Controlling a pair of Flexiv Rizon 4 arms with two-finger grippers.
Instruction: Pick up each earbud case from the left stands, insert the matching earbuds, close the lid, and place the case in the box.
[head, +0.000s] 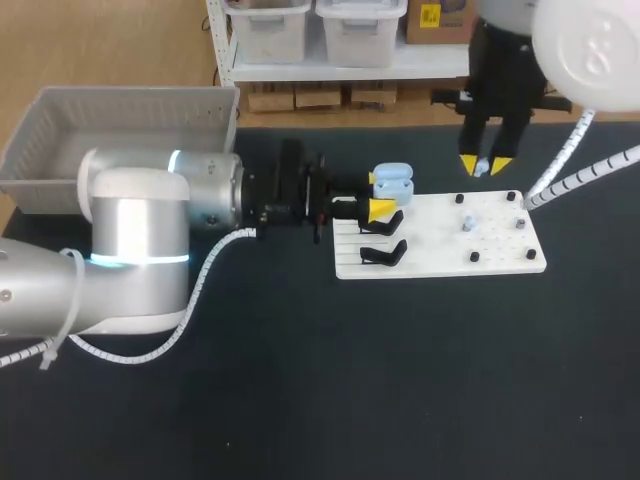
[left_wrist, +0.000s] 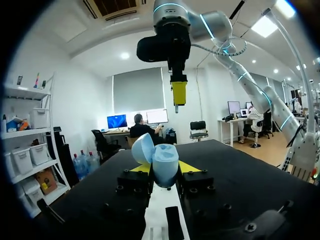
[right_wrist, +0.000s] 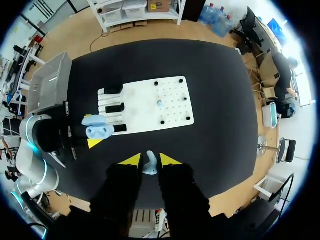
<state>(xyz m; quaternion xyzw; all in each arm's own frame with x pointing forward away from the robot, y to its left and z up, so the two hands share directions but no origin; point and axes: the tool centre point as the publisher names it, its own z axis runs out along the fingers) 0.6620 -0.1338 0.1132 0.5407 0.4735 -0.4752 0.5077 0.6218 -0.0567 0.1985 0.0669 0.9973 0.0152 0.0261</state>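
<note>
My left gripper (head: 379, 194) is shut on a light blue earbud case (head: 393, 181) with its lid open, held at the left end of the white stand board (head: 440, 250). In the left wrist view the case (left_wrist: 163, 165) sits between the yellow tips, lid (left_wrist: 142, 148) tipped back. My right gripper (head: 487, 163) hangs above the board's far edge, shut on a pale earbud (right_wrist: 150, 163). From the left wrist it shows as the right gripper (left_wrist: 178, 93) overhead. Another earbud (head: 468, 222) rests on the board. The case (right_wrist: 98, 131) lies to the left of the right gripper (right_wrist: 150, 160).
Two black stands (head: 383, 223) (head: 383, 254) on the board's left side are bare. Several black pegs (head: 474, 257) dot the board. A grey box (head: 60, 140) sits at the table's far left, behind my left arm.
</note>
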